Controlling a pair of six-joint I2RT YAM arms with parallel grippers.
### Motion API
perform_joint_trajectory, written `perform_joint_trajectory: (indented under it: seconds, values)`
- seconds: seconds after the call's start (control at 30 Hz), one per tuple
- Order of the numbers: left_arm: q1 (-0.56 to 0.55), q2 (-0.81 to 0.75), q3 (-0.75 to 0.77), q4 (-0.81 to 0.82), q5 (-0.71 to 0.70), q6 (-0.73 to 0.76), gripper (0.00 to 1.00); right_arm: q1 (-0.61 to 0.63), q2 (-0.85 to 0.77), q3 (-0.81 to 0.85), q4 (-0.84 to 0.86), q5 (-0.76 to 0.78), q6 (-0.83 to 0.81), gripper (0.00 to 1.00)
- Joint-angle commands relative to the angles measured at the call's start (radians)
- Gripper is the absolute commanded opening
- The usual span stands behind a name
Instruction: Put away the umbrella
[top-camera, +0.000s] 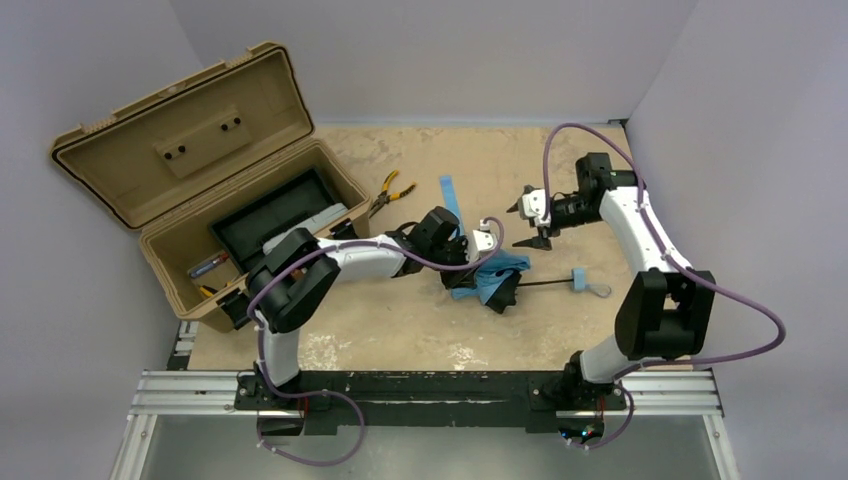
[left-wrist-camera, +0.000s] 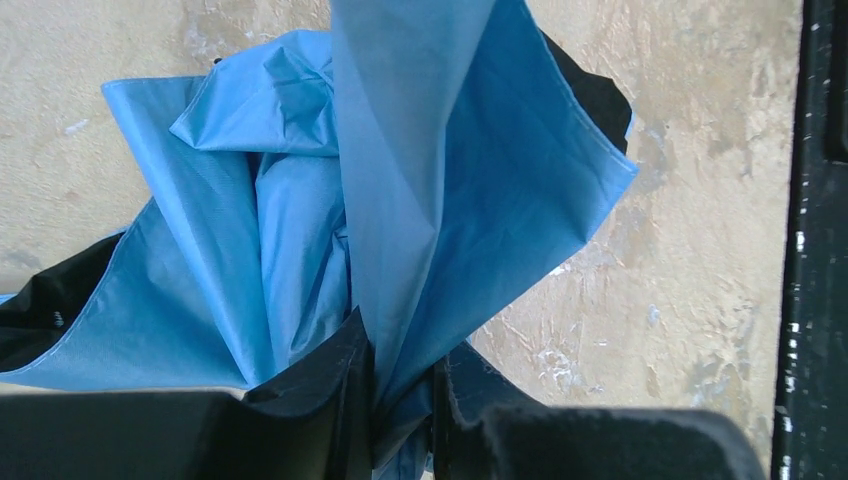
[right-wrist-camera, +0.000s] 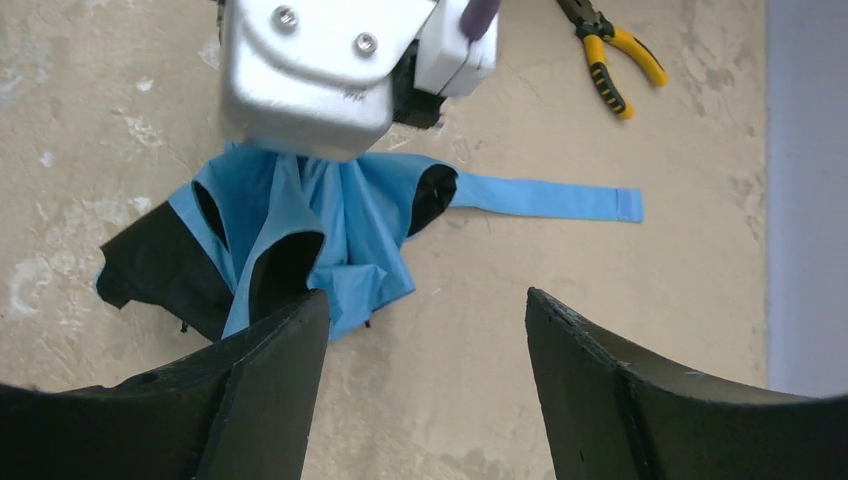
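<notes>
My left fingers (left-wrist-camera: 320, 400) are pinching the umbrella (left-wrist-camera: 300, 230) fabric, my right fingers (right-wrist-camera: 270, 390) are hanging spread; only overhead is showing the handle (top-camera: 579, 281)

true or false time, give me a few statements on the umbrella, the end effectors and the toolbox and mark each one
1. The left end effector is shut on the umbrella fabric. True.
2. The right end effector grips the umbrella's handle. False: it is open and holds nothing.
3. The toolbox lid is closed. False: it stands open.
4. Yellow-handled pliers lie on the table. True.
5. The umbrella is inside the toolbox. False: it lies on the table.
</notes>
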Motion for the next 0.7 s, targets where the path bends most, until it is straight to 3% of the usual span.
perform_joint_trajectory:
  seconds: [0.0, 0.13, 0.27, 0.47, 0.67]
  values:
    - [0.041, 0.091, -0.005, -0.243, 0.092, -0.085, 0.00, -0.052, -0.030, -0.013, -0.079, -0.091, -0.189, 0.71]
    - [0.059, 0.125, 0.026, -0.262, 0.120, -0.120, 0.00, -0.047, -0.096, -0.146, -0.046, -0.064, -0.269, 0.86]
    - [0.060, 0.135, 0.036, -0.265, 0.120, -0.150, 0.00, -0.004, -0.141, -0.240, 0.027, -0.012, -0.213, 0.88]
    - [0.063, 0.160, 0.063, -0.287, 0.136, -0.197, 0.00, 0.209, -0.356, -0.522, 0.637, 0.256, 0.349, 0.89]
    - [0.081, 0.184, 0.058, -0.244, 0.168, -0.307, 0.00, 0.316, -0.299, -0.565, 0.696, 0.393, 0.402, 0.81]
